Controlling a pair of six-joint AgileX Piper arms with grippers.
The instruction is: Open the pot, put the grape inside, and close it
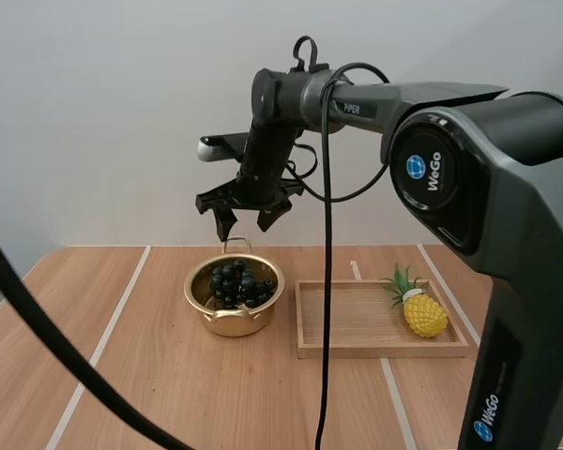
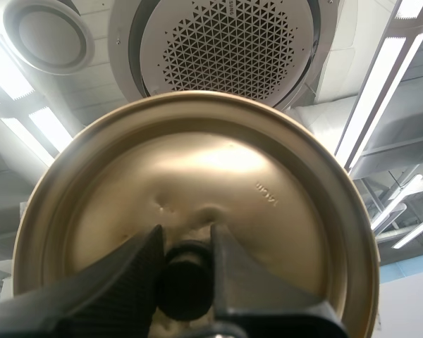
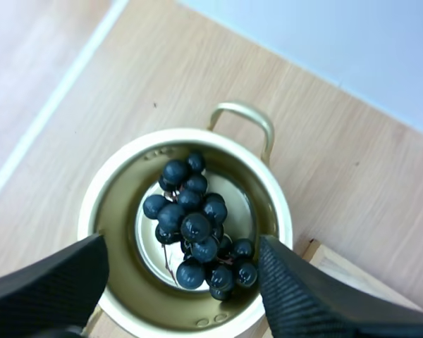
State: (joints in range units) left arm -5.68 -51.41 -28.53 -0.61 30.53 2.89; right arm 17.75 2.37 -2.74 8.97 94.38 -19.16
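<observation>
Ribbed black fingers (image 2: 120, 282) of your left gripper (image 2: 185, 243) are pinching the one black knob (image 2: 185, 289) of the one golden lid (image 2: 218, 176) between their tips. The lid is turning its top side to the wrist camera, and a small stamped mark on it is showing too small to read.

Your right gripper (image 3: 182, 246) is hanging with its two fingers spread wide, holding nothing, directly over the one open golden pot (image 1: 233, 324). One bunch of dark grapes (image 3: 197, 229) is lying inside the pot, on its bottom. In the high view you are seeing two loop handles (image 1: 236, 244) on the pot, one at the back and one at the front.

Just beside the pot, one wooden tray (image 1: 357, 349) is sitting on the table (image 1: 122, 375), and one toy pineapple (image 1: 424, 314) is lying at its far right end. Along the right arm (image 1: 516, 244) you are reading "PIPER" once and "WeGo" twice.
</observation>
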